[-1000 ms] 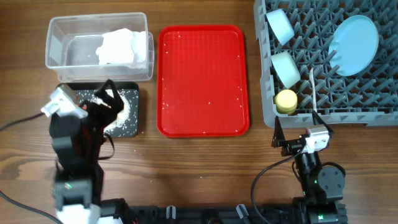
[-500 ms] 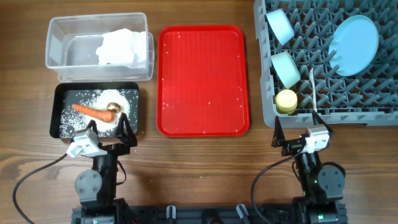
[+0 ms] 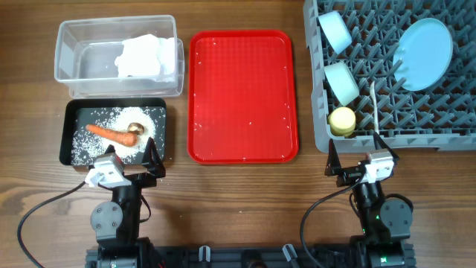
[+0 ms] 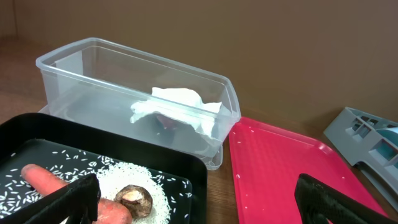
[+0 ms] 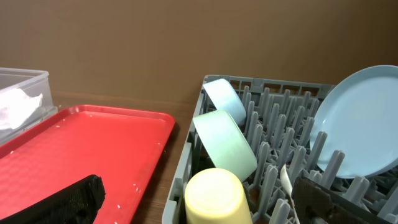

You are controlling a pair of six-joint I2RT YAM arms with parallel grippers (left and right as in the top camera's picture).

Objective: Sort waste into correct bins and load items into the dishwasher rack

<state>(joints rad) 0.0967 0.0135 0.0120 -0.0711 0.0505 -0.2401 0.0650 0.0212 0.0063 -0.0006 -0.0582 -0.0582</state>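
**Both arms parked, jaws wide, nothing in hand**

The left gripper sits raised at the table's near edge with its jaws spread wide and nothing between them. The left wrist view looks straight through the gap. The right gripper is the same, wide open and empty.

Just beyond the left gripper, almost at its fingertips, is the black tray. It holds the carrot, the brown lump and a scatter of rice. Behind that stands the tub with the napkin inside. The red tray in the middle is bare except for a few white specks, probably stray grains.

In front of the right gripper is the rack. The cup lies in its near corner, with the green bowl and blue bowl tipped on edge behind it. The spoon lies among the pegs, and the plate leans on edge farther right.

To me the job looks all but finished, so the risks come from disturbing what is already placed.

- **Black tray:** the left fingers are so close that a low forward sweep would catch its near wall, shove it and spill rice onto the wood.
- **Specks:** they look too small for these jaws, and pinching at them would more likely flick them off the red tray.
- **Rack:** a low forward move by the right arm could clip the rim. The bowls and plate only lean on pegs, so a jolt might topple them or set the cup rolling.
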